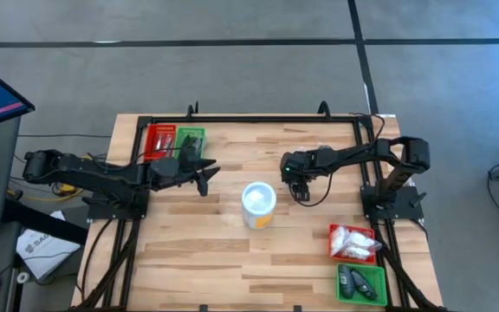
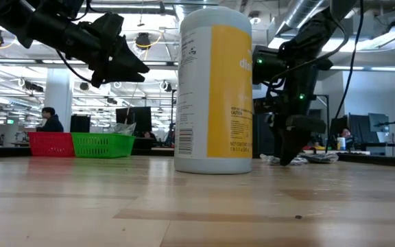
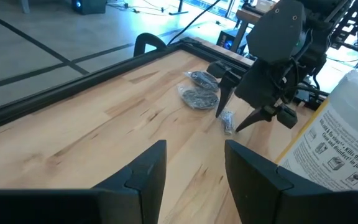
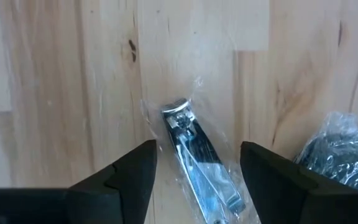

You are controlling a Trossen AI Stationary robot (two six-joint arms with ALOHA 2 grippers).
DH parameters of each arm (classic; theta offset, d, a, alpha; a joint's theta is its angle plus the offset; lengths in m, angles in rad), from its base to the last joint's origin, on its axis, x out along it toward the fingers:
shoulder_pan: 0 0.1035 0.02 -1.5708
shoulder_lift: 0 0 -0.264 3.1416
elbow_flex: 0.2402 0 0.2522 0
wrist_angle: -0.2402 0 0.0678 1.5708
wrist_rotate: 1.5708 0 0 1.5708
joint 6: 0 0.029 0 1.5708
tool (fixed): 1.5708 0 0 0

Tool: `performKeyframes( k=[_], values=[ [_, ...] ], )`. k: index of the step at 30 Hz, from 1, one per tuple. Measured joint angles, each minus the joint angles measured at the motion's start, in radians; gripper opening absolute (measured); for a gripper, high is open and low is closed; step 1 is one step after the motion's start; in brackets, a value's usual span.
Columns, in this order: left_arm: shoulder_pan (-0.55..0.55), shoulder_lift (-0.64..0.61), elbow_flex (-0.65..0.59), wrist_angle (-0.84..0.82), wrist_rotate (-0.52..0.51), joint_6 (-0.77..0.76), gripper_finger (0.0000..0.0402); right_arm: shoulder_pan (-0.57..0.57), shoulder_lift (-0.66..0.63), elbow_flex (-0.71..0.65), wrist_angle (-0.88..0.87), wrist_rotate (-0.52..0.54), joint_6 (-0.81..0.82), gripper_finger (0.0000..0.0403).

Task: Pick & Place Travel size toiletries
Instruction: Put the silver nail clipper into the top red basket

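In the high view, the right gripper hung just right of centre, its fingers spread wide and pointing down at the wooden table. Its wrist view showed a silvery nail clipper in a clear wrapper lying on the wood between the open fingers, not gripped, with a dark grey wrapped piece at the right edge of that frame. In the left wrist view, two such dark pieces lay near the table's far edge in the upper middle. The left gripper hovered left of centre with fingers parted, holding nothing. A white wipes canister with a yellow label stood between the arms. At lower right, a red tray held white sachets and a green tray held dark items.
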Motion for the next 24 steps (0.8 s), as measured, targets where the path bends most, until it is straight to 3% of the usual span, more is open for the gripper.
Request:
performKeyframes(
  k=[7,17,24],
  values=[
    [0.0,0.0,-0.007,0.007,0.0,-0.007,0.0155,0.0,-0.005,-0.002,-0.005,-0.007,0.0,0.0191],
    [0.0,0.0,-0.007,0.008,0.0,-0.007,0.0155,0.0,-0.003,-0.002,-0.028,-0.036,0.004,0.0048],
    [0.0,0.0,-0.007,0.009,0.0,-0.007,0.0155,0.0,-0.001,0.006,-0.039,-0.031,0.046,0.0047]
  ],
)
